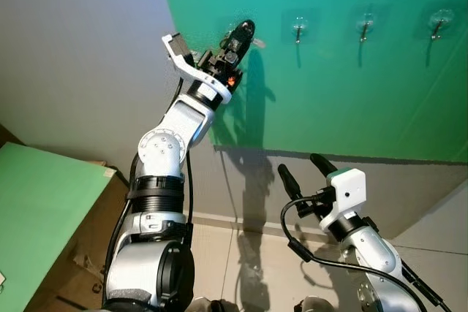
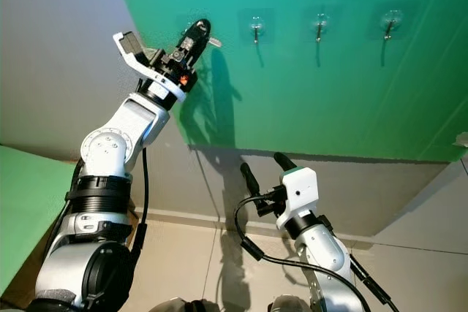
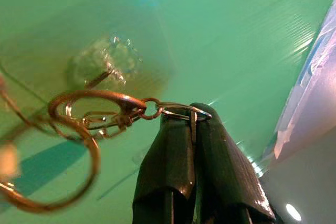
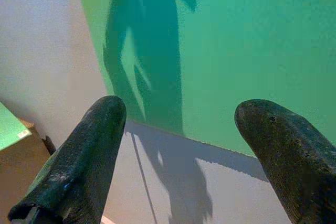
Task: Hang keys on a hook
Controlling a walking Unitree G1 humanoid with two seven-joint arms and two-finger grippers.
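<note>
My left gripper (image 1: pixel 247 28) is raised against the green wall panel (image 1: pixel 351 107), shut on a small silver ring of the key ring set (image 3: pixel 105 111). Copper-coloured rings hang from its tips right in front of a clear adhesive hook (image 3: pixel 107 64), the leftmost of the row. The metal hook tip passes behind the large ring; whether the ring rests on it is unclear. Three more clear hooks (image 1: pixel 298 28) (image 1: pixel 363 25) (image 1: pixel 438 23) sit further right on the panel. My right gripper (image 1: pixel 301 169) is held low in front of me, open, with nothing between its fingers (image 4: pixel 79 156).
A grey wall (image 1: pixel 80 56) lies left of the green panel. A green board (image 1: pixel 36 210) lies on a cardboard box (image 1: pixel 80 253) at the lower left. Tiled floor (image 1: pixel 241 253) runs below the grey skirting.
</note>
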